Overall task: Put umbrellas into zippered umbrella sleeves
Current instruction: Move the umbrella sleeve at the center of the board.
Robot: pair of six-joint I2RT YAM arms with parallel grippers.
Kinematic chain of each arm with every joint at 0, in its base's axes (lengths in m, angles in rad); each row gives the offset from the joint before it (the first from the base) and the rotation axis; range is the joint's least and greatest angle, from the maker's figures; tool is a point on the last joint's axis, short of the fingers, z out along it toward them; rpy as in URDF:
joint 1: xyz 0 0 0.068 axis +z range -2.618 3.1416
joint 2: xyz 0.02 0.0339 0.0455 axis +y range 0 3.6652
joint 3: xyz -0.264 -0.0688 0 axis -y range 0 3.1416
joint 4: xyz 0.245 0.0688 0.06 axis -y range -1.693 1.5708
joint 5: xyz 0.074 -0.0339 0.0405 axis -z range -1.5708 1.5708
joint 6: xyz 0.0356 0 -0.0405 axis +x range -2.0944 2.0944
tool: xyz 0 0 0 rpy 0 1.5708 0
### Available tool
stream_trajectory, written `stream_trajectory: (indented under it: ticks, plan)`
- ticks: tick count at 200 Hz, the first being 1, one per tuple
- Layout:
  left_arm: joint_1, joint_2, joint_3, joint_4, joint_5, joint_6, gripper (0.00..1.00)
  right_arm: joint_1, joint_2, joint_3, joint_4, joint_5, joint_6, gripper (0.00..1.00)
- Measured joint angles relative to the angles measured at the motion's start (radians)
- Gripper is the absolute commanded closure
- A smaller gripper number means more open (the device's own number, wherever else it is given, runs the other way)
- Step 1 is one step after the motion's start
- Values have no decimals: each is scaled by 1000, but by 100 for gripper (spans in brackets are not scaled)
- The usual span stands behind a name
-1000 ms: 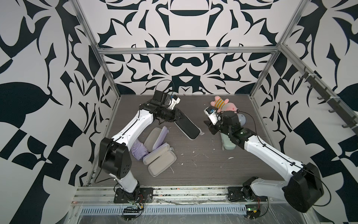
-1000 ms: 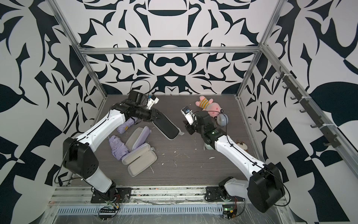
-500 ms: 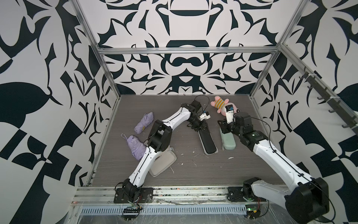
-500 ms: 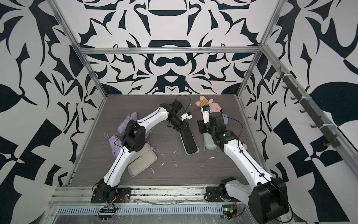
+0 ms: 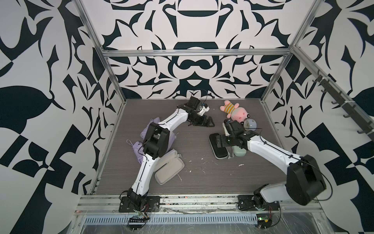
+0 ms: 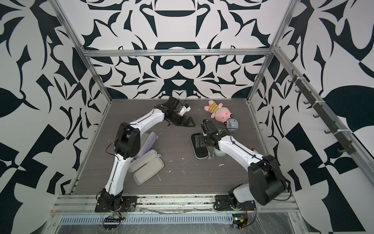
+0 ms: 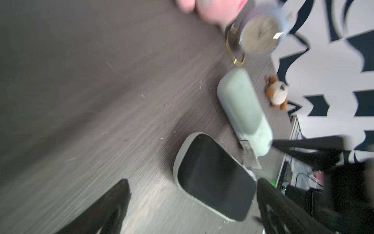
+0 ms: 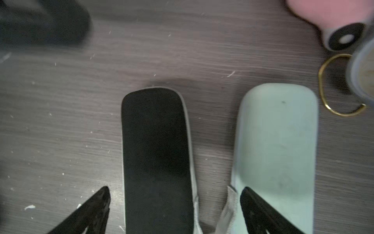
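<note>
The black umbrella sleeve [image 8: 155, 152] lies on the table [image 5: 202, 178] just beside the mint sleeve [image 8: 277, 141]. The right gripper [image 8: 175, 190] straddles it, jaws spread, seemingly not touching. The left gripper [image 5: 210, 123] hangs spread and empty.

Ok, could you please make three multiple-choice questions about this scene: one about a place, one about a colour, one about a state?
1. The black sleeve lies:
A) flat beside the mint green sleeve
B) stacked on top of it
C) far across the table from it

2. The plush toy next to the clock is mostly:
A) green
B) pink
C) black

3. The left hand is:
A) shut on the black sleeve
B) shut on nothing
C) open and empty

Answers:
1 A, the right wrist view shows both lying side by side on the table.
2 B, its body is pink in both top views.
3 C, its fingers stand wide apart with nothing held between them.
</note>
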Motion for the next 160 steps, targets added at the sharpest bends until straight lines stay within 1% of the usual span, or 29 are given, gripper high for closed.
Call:
stream_trajectory:
  ticks: [13, 34, 49, 62, 68, 75, 79, 86, 91, 94, 96, 101, 112, 123, 134, 149, 160]
  plan:
    - [21, -133, -73, 32, -98, 4, 0, 55, 98, 73, -34, 65, 9, 0]
    - [49, -396, -264, 115, -348, 22, 0, 107, 251, 181, -85, 182, 35, 3]
    - [69, -589, -423, 178, -517, 13, 0, 109, 308, 199, -107, 257, 46, 8]
    - [103, -717, -543, 210, -592, -34, 1, 92, 328, 199, -124, 294, 54, 13]
    - [133, -765, -595, 225, -598, -62, 5, 79, 330, 199, -132, 308, 55, 14]
    - [182, -811, -653, 238, -586, -93, 14, 56, 330, 199, -139, 321, 52, 14]
    - [216, -832, -682, 243, -570, -110, 22, 43, 329, 200, -142, 326, 50, 13]
    - [274, -857, -727, 243, -547, -137, 31, 25, 328, 203, -149, 336, 47, 13]
    - [310, -866, -753, 239, -533, -162, 35, 17, 328, 210, -159, 337, 46, 12]
    - [332, -868, -765, 231, -524, -156, 36, 11, 328, 214, -163, 341, 43, 11]
    - [345, -868, -773, 225, -517, -174, 37, 9, 328, 219, -167, 343, 43, 11]
    - [370, -868, -786, 208, -510, -174, 37, 6, 328, 232, -180, 359, 40, 10]
    - [394, -856, -800, 145, -479, -191, 31, 21, 326, 267, -212, 382, 42, 8]
    - [388, -840, -801, 79, -436, -189, 26, 65, 321, 312, -240, 397, 47, 8]
    - [370, -828, -801, 9, -397, -189, 25, 118, 308, 342, -244, 394, 58, 9]
    - [329, -822, -803, -88, -382, -180, 21, 199, 278, 364, -239, 340, 87, 15]
    - [294, -826, -807, -157, -382, -175, 19, 264, 253, 363, -214, 255, 112, 18]
